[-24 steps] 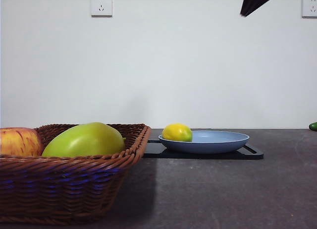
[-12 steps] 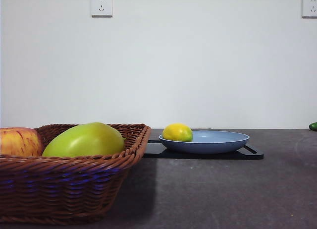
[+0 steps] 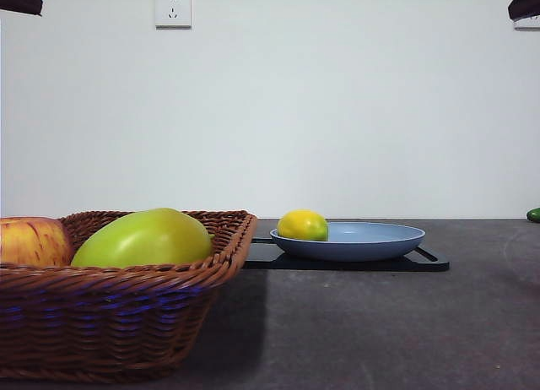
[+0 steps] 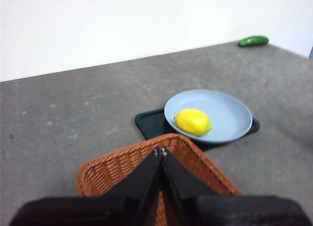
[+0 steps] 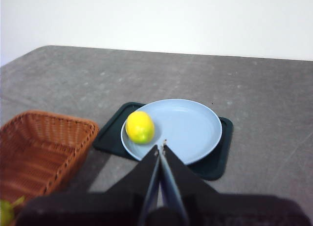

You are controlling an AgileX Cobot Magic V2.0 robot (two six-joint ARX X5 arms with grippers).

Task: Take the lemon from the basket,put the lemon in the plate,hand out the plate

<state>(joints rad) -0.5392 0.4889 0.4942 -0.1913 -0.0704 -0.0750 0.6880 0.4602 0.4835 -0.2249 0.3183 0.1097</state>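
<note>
The lemon [image 3: 302,225] lies in the light-blue plate [image 3: 380,238], on its side nearest the basket; it also shows in the left wrist view [image 4: 193,122] and the right wrist view [image 5: 140,127]. The plate [image 5: 190,125] stands on a flat black tray [image 3: 426,261]. The brown wicker basket [image 3: 118,310] stands near at the left. My left gripper [image 4: 160,151] is shut and empty, high above the basket [image 4: 122,167]. My right gripper [image 5: 160,148] is shut and empty, high above the table in front of the plate. Both arms show only as black tips at the front view's top corners.
A large green mango-like fruit [image 3: 145,238] and a red-yellow apple [image 3: 32,241] lie in the basket. A small green vegetable [image 3: 533,214] lies at the far right of the table; it also shows in the left wrist view [image 4: 253,40]. Wall sockets [image 3: 172,8] sit behind.
A dark arm at the top right left the front view, then black tips came in at both top corners. The lemon, plate and basket have not moved.
</note>
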